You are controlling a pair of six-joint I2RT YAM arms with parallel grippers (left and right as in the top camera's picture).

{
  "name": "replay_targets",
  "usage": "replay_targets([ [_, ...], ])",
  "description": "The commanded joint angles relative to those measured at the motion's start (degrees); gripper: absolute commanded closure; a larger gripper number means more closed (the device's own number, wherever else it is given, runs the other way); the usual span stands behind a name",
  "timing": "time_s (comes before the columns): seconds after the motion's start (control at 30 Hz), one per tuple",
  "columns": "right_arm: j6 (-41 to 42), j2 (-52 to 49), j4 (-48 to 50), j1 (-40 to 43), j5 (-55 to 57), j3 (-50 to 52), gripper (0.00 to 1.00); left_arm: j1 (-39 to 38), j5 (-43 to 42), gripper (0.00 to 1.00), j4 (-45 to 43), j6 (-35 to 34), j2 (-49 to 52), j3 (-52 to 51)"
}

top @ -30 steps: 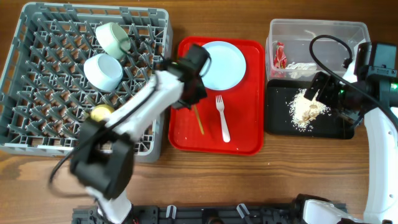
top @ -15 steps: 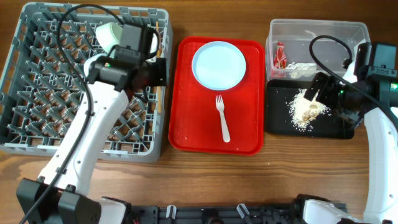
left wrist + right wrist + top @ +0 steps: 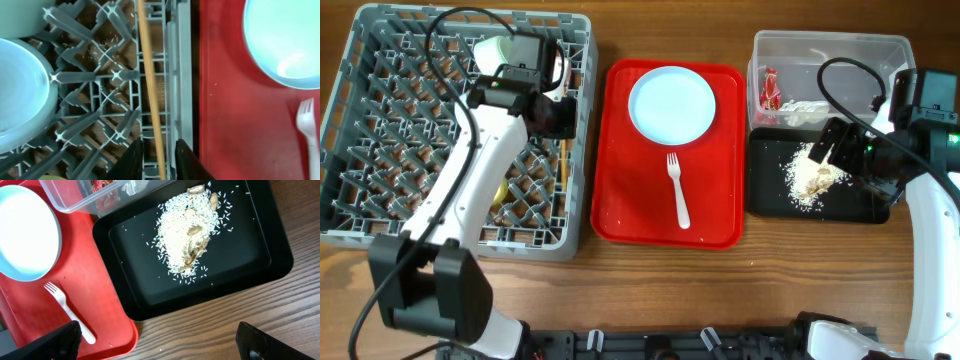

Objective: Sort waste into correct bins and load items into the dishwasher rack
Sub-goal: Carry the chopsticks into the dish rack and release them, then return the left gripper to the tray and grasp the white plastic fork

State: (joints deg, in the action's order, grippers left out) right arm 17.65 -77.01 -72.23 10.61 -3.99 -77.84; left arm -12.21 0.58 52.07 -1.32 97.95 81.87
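Observation:
My left gripper [image 3: 161, 162] hovers inside the right edge of the grey dishwasher rack [image 3: 380, 215]. Its jaws stand slightly open above a wooden chopstick [image 3: 150, 85]. The chopstick [image 3: 563, 168] lies along the rack's right wall. Two mint bowls [image 3: 20, 90] and a yellow cup [image 3: 500, 190] sit in the rack. The pale-blue plate [image 3: 670, 103] and white fork [image 3: 678, 190] rest on the red tray [image 3: 620, 215]. My right gripper [image 3: 157, 345] is wide open and empty above the black tray [image 3: 130, 285], which holds rice leftovers [image 3: 187, 235].
The clear tub [image 3: 865, 50] behind the black tray holds red-and-white wrappers [image 3: 770, 88] and white paper [image 3: 810, 105]. My left arm [image 3: 450, 200] stretches across the rack. Bare wooden table [image 3: 720, 290] runs along the front.
My left arm swung from the red tray over to the rack's right side with the chopstick. Its jaws have loosened, and the chopstick now lies in the rack. The right arm stayed still.

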Motion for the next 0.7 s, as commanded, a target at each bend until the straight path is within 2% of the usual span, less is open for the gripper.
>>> replay_targets([
  [0.0,-1.1,0.5,-0.1,0.2,0.5,-1.0,0.0,0.3,0.6,0.75,0.0,0.9,1.2,-0.1],
  [0.13,-1.1,0.5,0.0,0.2,0.5,-1.0,0.0,0.3,0.4,0.7,0.0,0.9,1.1,-0.1],
  [0.27,-1.1,0.5,0.0,0.2,0.5,-1.0,0.0,-0.1,-5.5,0.68,0.0,0.6,0.6,-0.1],
  [0.47,-1.1,0.5,0.2,0.2,0.5,-1.0,0.0,-5.3,-19.2,0.62,-2.6,-9.1,0.4,-0.1],
  [0.53,-1.1,0.5,0.3,0.2,0.5,-1.0,0.0,-8.5,-18.0,0.61,-4.0,-14.9,0.4,-0.1],
  [0.6,-1.0,0.5,0.3,0.2,0.5,-1.0,0.0,-13.3,-11.8,0.57,-5.3,-22.6,1.0,-0.1],
  [0.67,-1.1,0.5,0.3,0.2,0.5,-1.0,0.0,-16.3,-7.1,0.52,-5.6,-26.8,2.0,-0.1],
])
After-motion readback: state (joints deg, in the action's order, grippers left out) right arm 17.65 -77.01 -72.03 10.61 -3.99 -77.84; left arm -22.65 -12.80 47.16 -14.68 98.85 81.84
